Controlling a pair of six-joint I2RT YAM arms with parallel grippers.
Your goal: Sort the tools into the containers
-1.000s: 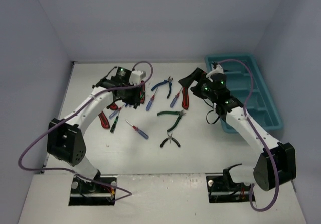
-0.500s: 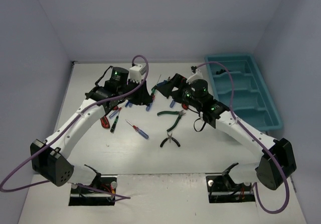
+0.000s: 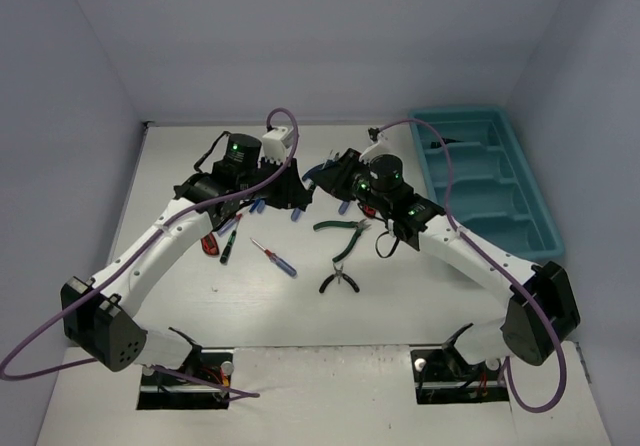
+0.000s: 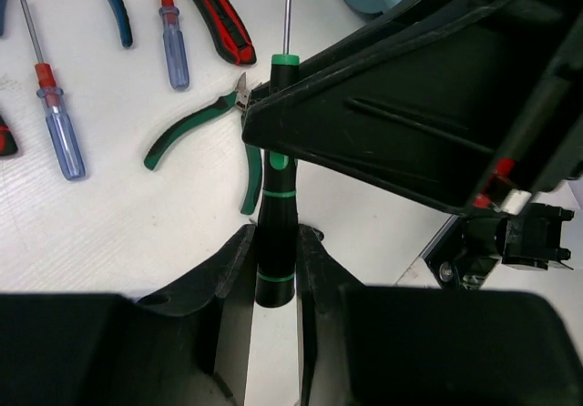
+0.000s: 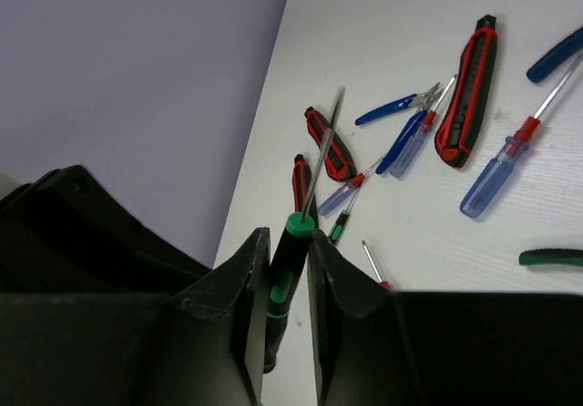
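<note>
A black screwdriver with green bands (image 4: 276, 215) hangs in the air between both arms, above the middle of the table. My left gripper (image 4: 275, 251) is shut on the butt end of its handle. My right gripper (image 5: 287, 238) is shut on the same handle just below the green collar (image 5: 298, 225), and the steel shaft sticks out past its fingers. In the top view the two grippers meet, left gripper (image 3: 297, 195) and right gripper (image 3: 322, 179). The teal tray (image 3: 522, 166) lies at the right. Other tools lie on the table: green pliers (image 3: 345, 226), black pliers (image 3: 340, 281), a red-blue screwdriver (image 3: 275, 258).
Red-black knives (image 5: 469, 87), blue-handled pliers (image 5: 393, 108) and several slim screwdrivers (image 5: 495, 177) lie scattered under and left of the grippers. A knife (image 3: 208, 238) and a small green screwdriver (image 3: 228, 242) lie beside the left arm. Grey walls stand around the table.
The right arm swung left from the tray to the table's middle and closed its open jaws on the screwdriver. The left arm carried that screwdriver rightwards to meet it.
</note>
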